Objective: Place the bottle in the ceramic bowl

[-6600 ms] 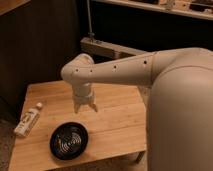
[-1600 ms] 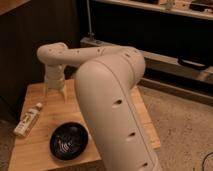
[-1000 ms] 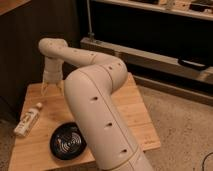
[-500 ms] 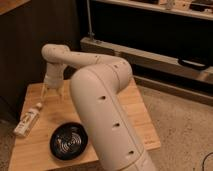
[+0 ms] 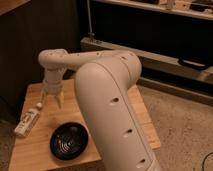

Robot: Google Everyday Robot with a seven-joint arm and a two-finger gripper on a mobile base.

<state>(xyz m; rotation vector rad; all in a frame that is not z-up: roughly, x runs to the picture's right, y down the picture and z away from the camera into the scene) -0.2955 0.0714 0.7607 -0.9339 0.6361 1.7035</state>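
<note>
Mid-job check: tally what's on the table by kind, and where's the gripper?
bottle: 1
ceramic bowl: 1
Total: 2 on the table
gripper: open, holding nothing, hovering above the table just right of the bottle's cap.

White bottle, pale label; glossy black bowl, faint pale rings; cream claw above the tan wooden bench.

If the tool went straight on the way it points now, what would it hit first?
Probably the bare wooden table, just right of the bottle cap. The tool points down, open, above the table's left side. Depth is unclear.
</note>
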